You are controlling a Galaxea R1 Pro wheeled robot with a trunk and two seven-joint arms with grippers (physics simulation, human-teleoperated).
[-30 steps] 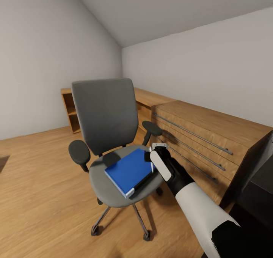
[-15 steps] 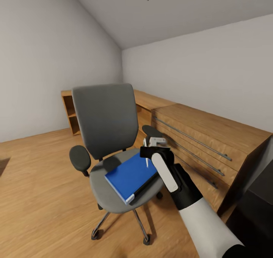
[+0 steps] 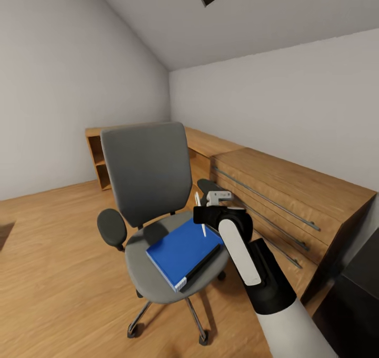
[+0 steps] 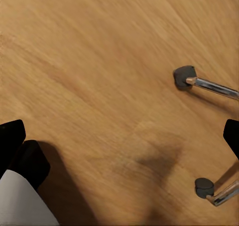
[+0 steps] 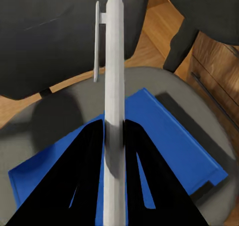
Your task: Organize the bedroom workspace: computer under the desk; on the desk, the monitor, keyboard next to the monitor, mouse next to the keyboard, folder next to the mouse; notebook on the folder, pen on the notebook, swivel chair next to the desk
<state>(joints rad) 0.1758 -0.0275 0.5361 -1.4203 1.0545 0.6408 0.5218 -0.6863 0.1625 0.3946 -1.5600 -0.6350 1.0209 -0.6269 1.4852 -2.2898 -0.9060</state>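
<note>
The grey swivel chair (image 3: 145, 173) stands on the wood floor, facing me. On its seat lies the blue folder (image 3: 179, 248) (image 5: 164, 136). The thin black notebook (image 3: 204, 262) peeks out from under the folder's right edge. My right gripper (image 3: 206, 217) (image 5: 113, 136) hovers just above the folder's far corner, shut on the white pen (image 3: 200, 214) (image 5: 113, 61), which stands nearly upright clear of the folder. My left gripper (image 4: 119, 141) hangs low over the floor, its black fingers (image 4: 11, 138) spread wide. A corner of the glossy black desk (image 3: 363, 284) shows at the lower right.
A low light-wood dresser (image 3: 284, 189) with long metal handles runs along the right wall, close behind the chair's right armrest (image 3: 209, 185). An open wooden shelf (image 3: 97, 158) stands in the far corner. The chair's casters (image 4: 184, 76) rest on the bare floor (image 3: 52, 252).
My right gripper has risen from the folder's surface with the pen in it. The camera has tilted up slightly; chair and folder stay put.
</note>
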